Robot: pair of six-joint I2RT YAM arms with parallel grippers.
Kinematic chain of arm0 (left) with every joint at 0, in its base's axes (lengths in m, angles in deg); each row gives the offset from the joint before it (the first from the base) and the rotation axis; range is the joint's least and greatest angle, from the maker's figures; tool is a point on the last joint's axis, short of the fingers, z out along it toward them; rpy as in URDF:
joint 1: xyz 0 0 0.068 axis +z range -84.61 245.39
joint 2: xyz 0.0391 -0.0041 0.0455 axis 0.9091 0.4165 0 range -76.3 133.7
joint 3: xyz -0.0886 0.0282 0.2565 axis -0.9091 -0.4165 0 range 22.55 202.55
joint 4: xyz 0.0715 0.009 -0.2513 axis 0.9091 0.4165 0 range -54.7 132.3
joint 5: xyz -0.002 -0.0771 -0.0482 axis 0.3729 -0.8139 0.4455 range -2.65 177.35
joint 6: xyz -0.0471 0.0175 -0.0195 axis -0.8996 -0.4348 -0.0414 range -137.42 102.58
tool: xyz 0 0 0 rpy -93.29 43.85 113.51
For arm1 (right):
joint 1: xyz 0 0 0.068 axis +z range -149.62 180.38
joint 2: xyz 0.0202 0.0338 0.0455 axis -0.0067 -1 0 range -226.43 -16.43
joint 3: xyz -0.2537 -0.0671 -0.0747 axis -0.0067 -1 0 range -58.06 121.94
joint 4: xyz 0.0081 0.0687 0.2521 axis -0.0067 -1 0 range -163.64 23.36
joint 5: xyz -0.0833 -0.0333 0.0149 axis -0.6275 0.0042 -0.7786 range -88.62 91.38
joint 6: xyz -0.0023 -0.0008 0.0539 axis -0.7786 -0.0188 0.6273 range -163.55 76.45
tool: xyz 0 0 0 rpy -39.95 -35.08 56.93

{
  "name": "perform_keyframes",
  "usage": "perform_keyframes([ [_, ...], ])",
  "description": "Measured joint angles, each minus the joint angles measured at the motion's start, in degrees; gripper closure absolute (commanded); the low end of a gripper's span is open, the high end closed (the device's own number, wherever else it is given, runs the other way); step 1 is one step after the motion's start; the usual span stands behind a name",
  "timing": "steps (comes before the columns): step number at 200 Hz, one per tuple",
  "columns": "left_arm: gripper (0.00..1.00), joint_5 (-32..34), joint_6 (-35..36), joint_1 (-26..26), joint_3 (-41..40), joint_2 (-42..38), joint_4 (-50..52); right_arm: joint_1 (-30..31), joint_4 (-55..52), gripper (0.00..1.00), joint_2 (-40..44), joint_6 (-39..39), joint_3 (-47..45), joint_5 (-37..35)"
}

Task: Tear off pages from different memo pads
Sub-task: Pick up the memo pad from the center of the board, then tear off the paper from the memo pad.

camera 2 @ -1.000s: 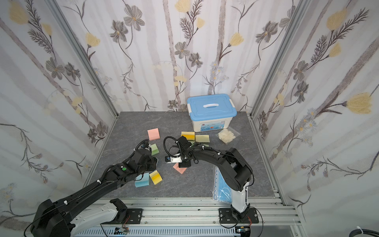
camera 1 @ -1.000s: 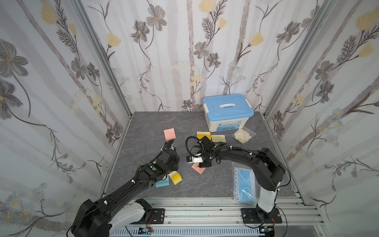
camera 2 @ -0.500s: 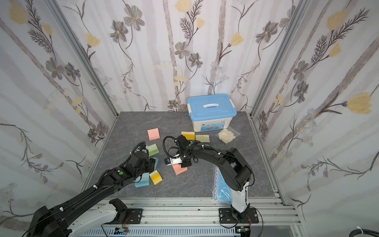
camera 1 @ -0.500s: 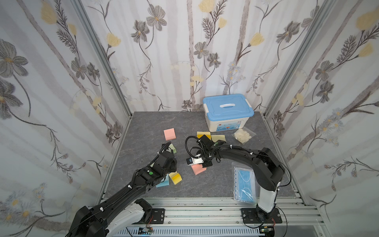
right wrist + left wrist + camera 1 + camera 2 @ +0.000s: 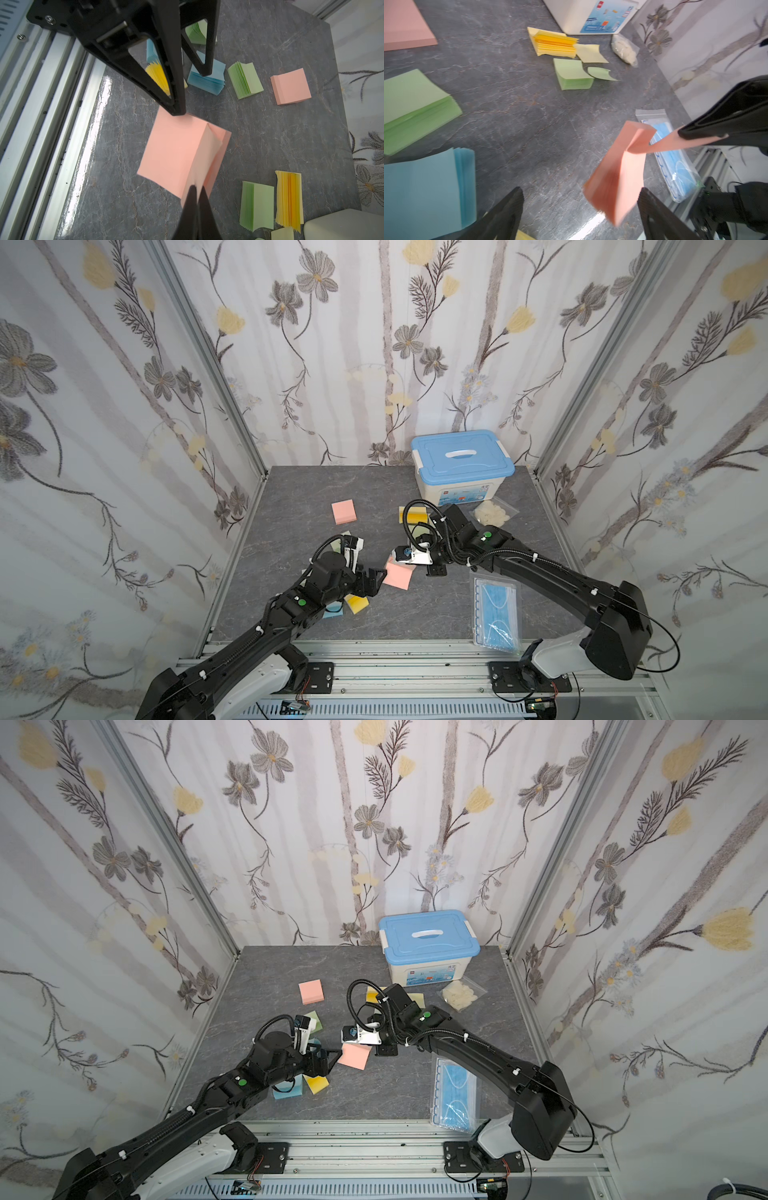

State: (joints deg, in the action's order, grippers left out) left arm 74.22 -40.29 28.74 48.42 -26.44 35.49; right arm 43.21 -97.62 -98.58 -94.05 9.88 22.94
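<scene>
Left tool (image 5: 377, 578) sits well out in front of the box (image 5: 461, 460), toward the near edge of the table (image 5: 299, 497). Its jaws are spread wide with nothing clamped. One of its fingertips (image 5: 177, 108) is just touching a corner of the pink pad (image 5: 176, 149), I'd guess to steady it so the sheet has something to peel against.

The pad is in front of the box too, tipped at an angle rather than lying flat. It's blurry in the left wrist view, so I can't tell if any corner rests on the table. It's a thick salmon stack with square edges. Its top page (image 5: 675, 143) is bent up off the stack but joined along one edge, so it's not torn off yet.

Right tool (image 5: 196, 190), on the box side of the pad, is pinched shut on that page's free edge. With the pad this loose, my guess is the whole stack lifts instead of the page coming free.
</scene>
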Motion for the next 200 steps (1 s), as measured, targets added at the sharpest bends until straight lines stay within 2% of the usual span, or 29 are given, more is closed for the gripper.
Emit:
perform_keyframes([
  [53,0.1,-9.0,0.0,-1.1,-1.7,-1.9,-7.0,0.3,1.4,1.0,6.8,4.5,-2.3,6.0],
  [75,0.16,-11.5,0.0,-2.1,-1.7,-1.8,-8.7,0.4,2.5,1.0,7.3,6.1,-3.4,7.3],
  [82,0.25,-12.0,0.0,-2.4,-1.7,-2.0,-9.0,0.4,2.9,1.0,7.4,6.6,-3.8,7.5],
  [96,0.58,-12.6,0.2,-3.1,-1.7,-2.2,-9.6,0.4,3.3,1.0,7.7,7.5,-4.4,7.6],
  [108,0.8,-13.0,0.5,-3.5,-1.7,-2.2,-9.7,0.3,3.8,1.0,8.1,8.6,-4.9,7.5],
  [137,1.0,-11.9,1.5,-4.0,-0.2,-0.5,-9.0,-1.3,7.8,1.0,10.0,12.5,-7.0,6.6],
  [170,0.95,-9.2,1.5,-4.2,1.6,1.6,-8.3,-4.6,15.3,1.0,12.0,19.1,-10.9,5.2],
  [181,1.0,-8.4,1.5,-4.2,1.8,1.7,-8.0,-5.0,17.0,1.0,12.3,20.6,-11.5,4.6],
  [200,1.0,-6.7,1.5,-4.2,2.0,1.5,-6.8,-5.5,19.1,1.0,12.6,22.0,-11.9,2.3],
])
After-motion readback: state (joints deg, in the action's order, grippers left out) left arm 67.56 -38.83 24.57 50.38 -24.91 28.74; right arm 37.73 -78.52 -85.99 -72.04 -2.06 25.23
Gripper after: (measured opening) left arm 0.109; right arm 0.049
